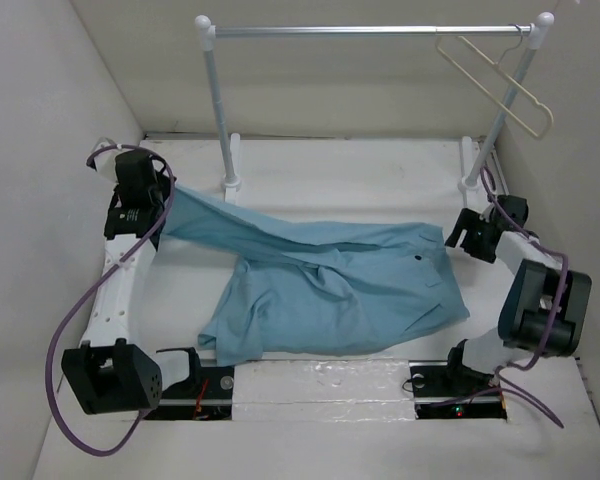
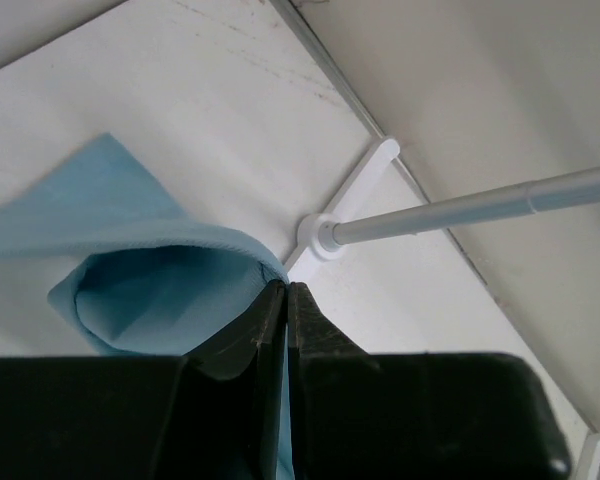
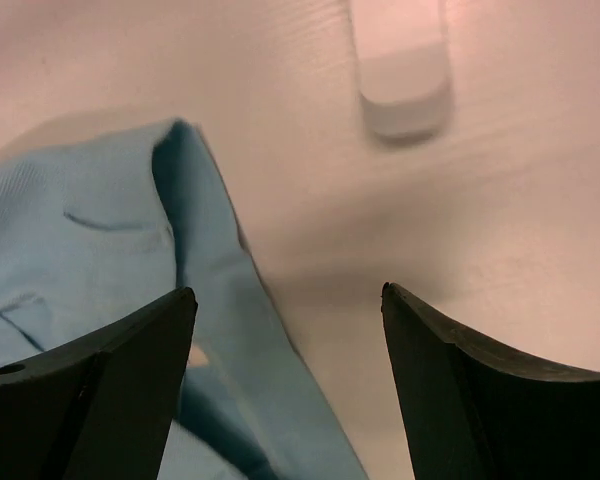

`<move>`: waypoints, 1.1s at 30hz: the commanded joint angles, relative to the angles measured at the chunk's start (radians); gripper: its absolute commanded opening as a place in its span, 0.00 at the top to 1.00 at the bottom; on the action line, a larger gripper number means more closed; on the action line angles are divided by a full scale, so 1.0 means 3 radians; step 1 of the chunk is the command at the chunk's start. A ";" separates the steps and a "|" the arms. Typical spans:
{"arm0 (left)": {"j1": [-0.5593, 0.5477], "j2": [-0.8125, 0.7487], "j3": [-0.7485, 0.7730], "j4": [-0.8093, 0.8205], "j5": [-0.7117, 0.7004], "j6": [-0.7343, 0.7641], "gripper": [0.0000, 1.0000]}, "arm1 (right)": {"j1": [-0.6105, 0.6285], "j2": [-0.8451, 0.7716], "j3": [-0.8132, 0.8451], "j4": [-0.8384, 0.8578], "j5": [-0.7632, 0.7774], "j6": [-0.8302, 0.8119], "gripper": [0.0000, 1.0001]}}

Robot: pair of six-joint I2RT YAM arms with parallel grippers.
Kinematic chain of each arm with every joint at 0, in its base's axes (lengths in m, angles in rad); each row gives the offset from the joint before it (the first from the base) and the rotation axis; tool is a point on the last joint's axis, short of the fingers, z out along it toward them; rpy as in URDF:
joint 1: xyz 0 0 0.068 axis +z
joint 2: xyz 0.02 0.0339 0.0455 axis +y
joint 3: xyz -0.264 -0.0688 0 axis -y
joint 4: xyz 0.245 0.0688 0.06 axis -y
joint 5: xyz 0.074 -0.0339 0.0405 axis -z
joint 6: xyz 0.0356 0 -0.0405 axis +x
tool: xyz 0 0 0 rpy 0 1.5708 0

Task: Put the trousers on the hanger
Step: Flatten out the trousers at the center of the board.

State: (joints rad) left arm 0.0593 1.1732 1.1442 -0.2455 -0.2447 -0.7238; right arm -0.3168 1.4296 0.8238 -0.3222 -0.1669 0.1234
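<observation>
Sky-blue trousers [image 1: 330, 285] tight in the clamped left gripper [image 2: 286, 295]; right gripper [image 3: 287, 295] spread wide, empty, beside them

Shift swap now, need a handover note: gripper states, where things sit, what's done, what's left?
Left gripper: shut on a leg end of the trousers, far left of the table.
Right gripper: open, empty, at the waistband edge.
Trousers lie spread on the table; the hanger hangs on the rail, far right.
Done: one grasp. Left: fetch hanger, drape trousers over it.
</observation>
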 commanded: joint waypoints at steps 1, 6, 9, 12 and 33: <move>0.0012 0.0057 -0.0030 0.0205 0.0008 0.0112 1.00 | 0.0013 0.0362 0.0184 0.0719 -0.0654 -0.0059 0.20; 0.0012 0.0215 0.0041 0.0210 0.0044 0.0148 1.00 | 0.0166 0.0654 0.0235 0.1043 -0.1085 -0.0008 0.20; 0.0012 0.0251 0.0113 0.0184 0.0033 0.0153 1.00 | 0.0273 0.0854 0.0271 0.1155 -0.1090 0.0064 0.20; 0.0012 0.0262 0.0184 0.0133 0.0013 0.0158 1.00 | 0.0310 0.0992 0.0200 0.1350 -0.1116 0.0237 0.46; -0.0024 -0.0397 0.1039 -0.0618 -0.0523 0.0444 1.00 | -0.0044 -0.1799 0.0470 -0.1067 0.0243 -0.0033 1.00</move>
State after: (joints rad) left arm 0.0475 1.0966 1.4296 -0.4351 -0.3000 -0.6315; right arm -0.3401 0.9634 0.8894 -0.4877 -0.2535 0.1650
